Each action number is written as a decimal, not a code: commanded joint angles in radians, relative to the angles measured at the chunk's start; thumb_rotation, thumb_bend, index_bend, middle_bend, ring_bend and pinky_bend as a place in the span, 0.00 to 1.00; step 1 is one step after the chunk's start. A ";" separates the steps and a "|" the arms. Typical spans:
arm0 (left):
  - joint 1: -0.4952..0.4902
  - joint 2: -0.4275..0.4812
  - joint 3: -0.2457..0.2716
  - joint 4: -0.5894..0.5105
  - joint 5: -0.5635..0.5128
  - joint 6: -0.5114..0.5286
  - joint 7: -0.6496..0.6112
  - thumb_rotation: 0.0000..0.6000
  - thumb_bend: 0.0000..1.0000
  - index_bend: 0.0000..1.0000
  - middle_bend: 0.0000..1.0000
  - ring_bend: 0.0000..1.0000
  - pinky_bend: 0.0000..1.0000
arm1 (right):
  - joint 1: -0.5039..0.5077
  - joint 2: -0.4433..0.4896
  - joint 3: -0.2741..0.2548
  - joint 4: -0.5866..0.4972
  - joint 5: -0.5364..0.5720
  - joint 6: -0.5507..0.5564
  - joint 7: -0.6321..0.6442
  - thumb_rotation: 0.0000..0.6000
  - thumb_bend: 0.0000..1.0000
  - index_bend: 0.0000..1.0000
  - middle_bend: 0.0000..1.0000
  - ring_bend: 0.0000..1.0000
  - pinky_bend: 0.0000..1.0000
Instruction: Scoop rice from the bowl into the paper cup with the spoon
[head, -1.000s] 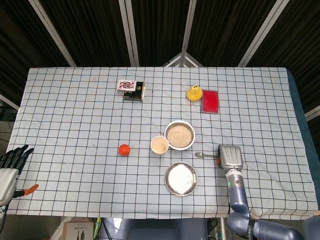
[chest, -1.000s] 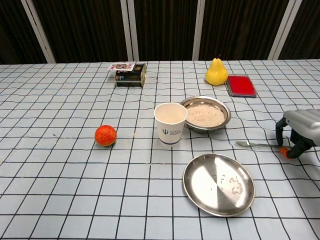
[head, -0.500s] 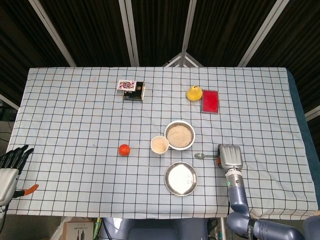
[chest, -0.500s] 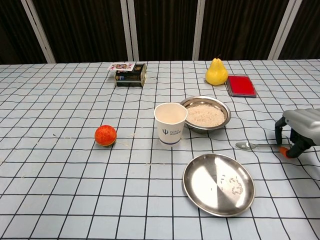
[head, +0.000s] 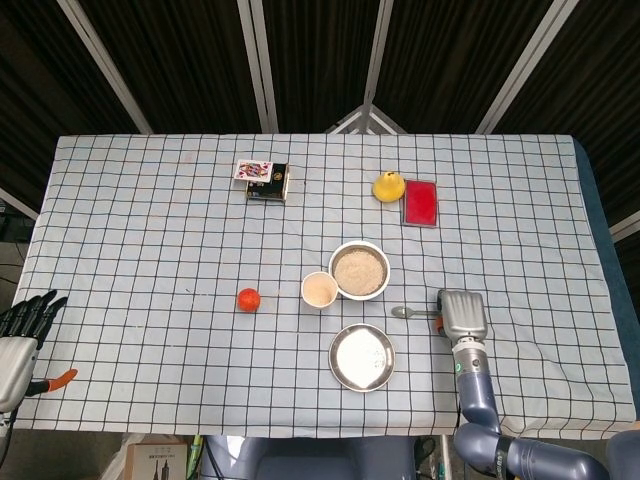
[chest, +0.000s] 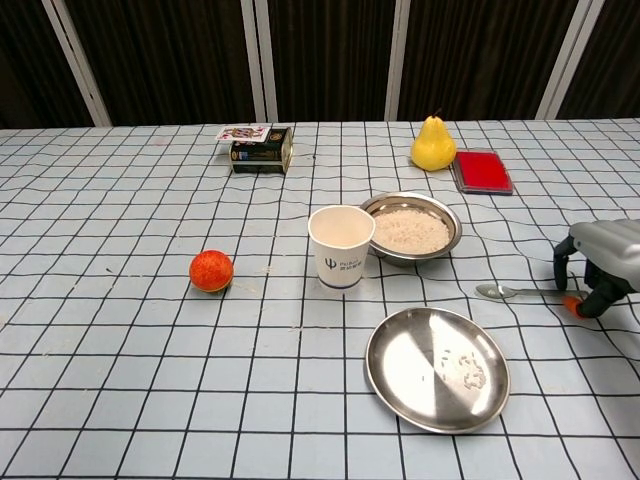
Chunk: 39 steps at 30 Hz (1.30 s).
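Observation:
A metal bowl (head: 333, 262) (chest: 452, 238) full of white rice stands mid-table. A white paper cup (head: 319, 290) (chest: 341, 247) stands upright, touching the bowl's left side. The metal spoon (head: 409, 312) (chest: 508, 292) lies low over the cloth to the right of the bowl, its scoop pointing left. My right hand (head: 462, 315) (chest: 598, 265) has its fingers curled around the spoon's handle end. My left hand (head: 20, 335) hangs off the table's left front corner, fingers stretched out, holding nothing; only the head view shows it.
A shallow steel plate (head: 362, 357) (chest: 410, 350) with a few rice grains sits in front of the bowl. An orange (head: 248, 299) (chest: 211, 270) lies left of the cup. At the back are a pear (head: 388, 187) (chest: 433, 145), a red box (head: 421, 202) (chest: 481, 170) and a card box (head: 266, 182) (chest: 260, 148).
My right hand has slid slightly to the right, and the spoon has shifted with it. The left hand has not moved.

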 joint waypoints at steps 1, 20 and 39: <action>0.000 0.000 0.000 0.000 -0.001 0.000 0.000 1.00 0.00 0.00 0.00 0.00 0.00 | 0.001 0.001 0.000 0.001 0.001 0.001 -0.001 1.00 0.46 0.50 0.97 1.00 1.00; -0.003 0.000 0.000 -0.005 0.000 -0.006 0.002 1.00 0.00 0.00 0.00 0.00 0.00 | 0.008 0.014 0.000 -0.023 0.035 0.013 -0.023 1.00 0.46 0.48 0.97 1.00 1.00; -0.003 -0.001 0.000 -0.006 -0.002 -0.006 0.003 1.00 0.00 0.00 0.00 0.00 0.00 | 0.007 0.001 -0.007 0.005 0.019 0.010 0.006 1.00 0.46 0.52 0.97 1.00 1.00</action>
